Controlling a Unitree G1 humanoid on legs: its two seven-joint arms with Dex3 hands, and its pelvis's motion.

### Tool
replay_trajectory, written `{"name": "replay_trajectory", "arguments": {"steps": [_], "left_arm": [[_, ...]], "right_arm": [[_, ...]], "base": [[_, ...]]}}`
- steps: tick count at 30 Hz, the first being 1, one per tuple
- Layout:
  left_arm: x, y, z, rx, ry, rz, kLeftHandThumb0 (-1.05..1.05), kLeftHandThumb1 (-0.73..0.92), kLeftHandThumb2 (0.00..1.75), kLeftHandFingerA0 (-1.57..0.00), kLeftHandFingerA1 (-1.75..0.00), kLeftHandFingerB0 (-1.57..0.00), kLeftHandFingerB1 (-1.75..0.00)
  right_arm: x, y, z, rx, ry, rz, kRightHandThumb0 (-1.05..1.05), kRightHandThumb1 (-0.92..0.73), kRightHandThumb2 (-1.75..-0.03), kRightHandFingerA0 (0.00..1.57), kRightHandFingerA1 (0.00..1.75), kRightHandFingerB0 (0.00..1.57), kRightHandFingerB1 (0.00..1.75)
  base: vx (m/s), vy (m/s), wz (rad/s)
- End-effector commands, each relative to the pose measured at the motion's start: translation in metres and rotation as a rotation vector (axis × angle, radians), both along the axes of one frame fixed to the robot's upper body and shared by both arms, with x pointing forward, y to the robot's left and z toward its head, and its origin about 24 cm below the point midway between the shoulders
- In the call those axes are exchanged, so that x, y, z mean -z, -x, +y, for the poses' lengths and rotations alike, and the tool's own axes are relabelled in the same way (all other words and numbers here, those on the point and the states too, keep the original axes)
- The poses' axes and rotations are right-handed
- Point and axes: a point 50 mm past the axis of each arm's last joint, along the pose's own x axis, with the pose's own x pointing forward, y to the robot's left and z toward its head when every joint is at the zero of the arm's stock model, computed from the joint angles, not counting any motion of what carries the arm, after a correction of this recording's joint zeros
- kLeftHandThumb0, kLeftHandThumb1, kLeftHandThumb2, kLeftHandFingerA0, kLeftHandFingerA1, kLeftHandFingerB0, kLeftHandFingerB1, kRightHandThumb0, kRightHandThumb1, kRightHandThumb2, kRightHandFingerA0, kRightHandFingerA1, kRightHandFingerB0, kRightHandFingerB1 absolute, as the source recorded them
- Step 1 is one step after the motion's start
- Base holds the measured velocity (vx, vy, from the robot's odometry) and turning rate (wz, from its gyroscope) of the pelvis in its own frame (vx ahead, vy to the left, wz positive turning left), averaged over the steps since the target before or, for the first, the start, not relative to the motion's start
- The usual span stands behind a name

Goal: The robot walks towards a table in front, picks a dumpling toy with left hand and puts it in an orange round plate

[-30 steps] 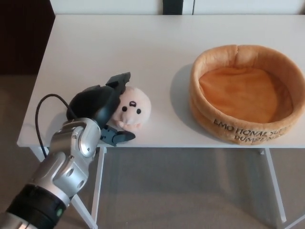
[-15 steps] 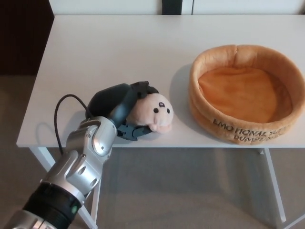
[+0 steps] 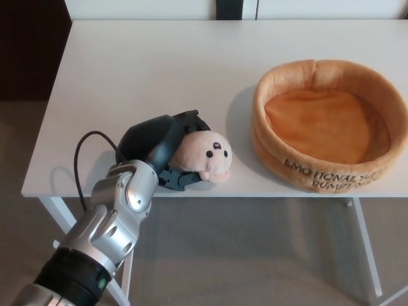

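One left hand (image 3: pixel 167 148) wrapped round the dumpling toy (image 3: pixel 204 155), fingers over its top and under its front, near the counter (image 3: pixel 140 70) front edge, w/ the orange plate (image 3: pixel 322 124) just to its right. Toy looks soft and light, prob squashes easily; grip round the body should do. Right hand not in view.

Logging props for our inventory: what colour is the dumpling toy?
Pale pink-cream with small black eyes; the dumpling toy shows best in the head view, held by the left hand.
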Motion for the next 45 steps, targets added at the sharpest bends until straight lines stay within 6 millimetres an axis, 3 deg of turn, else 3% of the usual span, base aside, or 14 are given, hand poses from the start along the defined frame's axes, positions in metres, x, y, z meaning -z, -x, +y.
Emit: {"name": "replay_trajectory", "arguments": {"steps": [1, 2, 4, 7, 8, 9, 16, 23, 24, 31, 35, 37, 38, 45], "left_arm": [[0.013, 0.008, 0.009, -0.043, 0.015, 0.032, -0.32, 0.74, 0.63, -0.69, -1.64, -0.74, -0.9], [0.003, 0.004, 0.011, -0.044, 0.069, -0.014, -0.3, 0.71, 0.65, -0.77, -1.57, -0.83, -0.6], [-0.011, 0.003, 0.013, -0.057, 0.164, -0.036, -0.27, 0.8, 0.63, -0.86, -1.42, -0.83, -0.82], [-0.027, 0.003, 0.015, -0.048, 0.231, -0.107, -0.22, 0.79, 0.63, -0.84, -1.39, -0.82, -0.8], [-0.048, 0.0, 0.017, -0.055, 0.289, -0.162, -0.2, 0.83, 0.65, -0.77, -1.5, -0.8, -0.91], [-0.055, -0.001, 0.017, -0.058, 0.305, -0.179, -0.2, 0.82, 0.64, -0.78, -1.48, -0.81, -0.87], [-0.123, -0.014, 0.011, 0.009, 0.372, -0.293, -0.2, 0.78, 0.67, -0.79, -1.49, -0.8, -0.95], [-0.168, -0.013, -0.031, 0.147, 0.294, -0.381, -0.21, 0.76, 0.66, -0.8, -1.59, -0.86, -0.84], [-0.169, -0.013, -0.04, 0.158, 0.284, -0.372, -0.22, 0.77, 0.62, -0.84, -1.52, -0.85, -0.84], [-0.165, -0.008, -0.083, 0.239, 0.182, -0.336, -0.2, 0.75, 0.65, -0.78, -1.61, -0.78, -1.06], [-0.161, -0.008, -0.103, 0.26, 0.169, -0.301, -0.2, 0.77, 0.61, -0.75, -1.7, -0.65, -1.36], [-0.16, -0.009, -0.107, 0.261, 0.162, -0.29, -0.2, 0.76, 0.6, -0.75, -1.71, -0.66, -1.23], [-0.157, -0.011, -0.114, 0.27, 0.136, -0.273, -0.21, 0.7, 0.61, -0.77, -1.63, -0.78, -0.83], [-0.127, -0.018, -0.127, 0.257, 0.034, -0.161, -0.18, 0.66, 0.59, -0.79, -1.53, -0.76, -0.72]], "right_arm": [[0.0, 0.007, -0.003, -0.007, 0.002, 0.025, -0.53, -0.65, -0.86, 0.54, 0.54, 0.22, 0.41], [-0.001, 0.0, -0.003, -0.021, 0.008, 0.012, -0.54, -0.65, -0.87, 0.54, 0.55, 0.22, 0.42], [-0.002, 0.001, -0.004, -0.018, 0.008, 0.008, -0.54, -0.64, -0.87, 0.55, 0.56, 0.22, 0.42], [-0.002, 0.002, -0.004, -0.009, 0.006, 0.013, -0.53, -0.64, -0.86, 0.54, 0.55, 0.22, 0.42], [-0.001, 0.002, -0.004, -0.002, 0.002, 0.022, -0.45, -0.75, -0.63, 0.59, 0.42, 0.26, 0.29], [-0.001, 0.002, -0.003, -0.005, 0.002, 0.022, -0.53, -0.64, -0.85, 0.53, 0.54, 0.21, 0.41], [-0.001, -0.001, -0.002, -0.002, -0.005, 0.013, -0.44, -0.76, -0.63, 0.59, 0.43, 0.26, 0.29], [0.001, 0.004, -0.001, -0.002, 0.004, 0.028, -0.44, -0.75, -0.63, 0.61, 0.48, 0.27, 0.3], [0.001, 0.004, 0.0, -0.016, 0.008, 0.032, -0.51, -0.64, -0.86, 0.55, 0.55, 0.22, 0.41], [0.001, 0.001, 0.001, -0.032, -0.005, 0.02, -0.51, -0.64, -0.87, 0.55, 0.59, 0.22, 0.42], [0.001, -0.002, 0.002, -0.026, 0.001, 0.018, -0.43, -0.75, -0.63, 0.62, 0.45, 0.28, 0.3], [0.0, -0.004, 0.002, -0.024, 0.0, 0.013, -0.43, -0.75, -0.62, 0.62, 0.45, 0.28, 0.3], [0.0, -0.007, 0.002, -0.019, -0.009, 0.008, -0.44, -0.75, -0.62, 0.59, 0.46, 0.27, 0.29], [0.002, -0.006, 0.005, 0.022, -0.034, 0.015, -0.45, -0.75, -0.63, 0.62, 0.46, 0.26, 0.29]], "base": [[0.0, 0.0, 0.0], [0.0, 0.0, 0.0], [0.0, 0.0, 0.0], [0.0, 0.0, 0.0], [0.0, 0.0, 0.0], [0.0, 0.0, 0.0], [0.0, 0.0, 0.0], [0.0, 0.0, 0.0], [0.0, 0.0, 0.0], [0.0, 0.0, 0.0], [0.0, 0.0, 0.0], [0.0, 0.0, 0.0], [0.0, 0.0, 0.0], [0.0, 0.0, 0.0]]}}
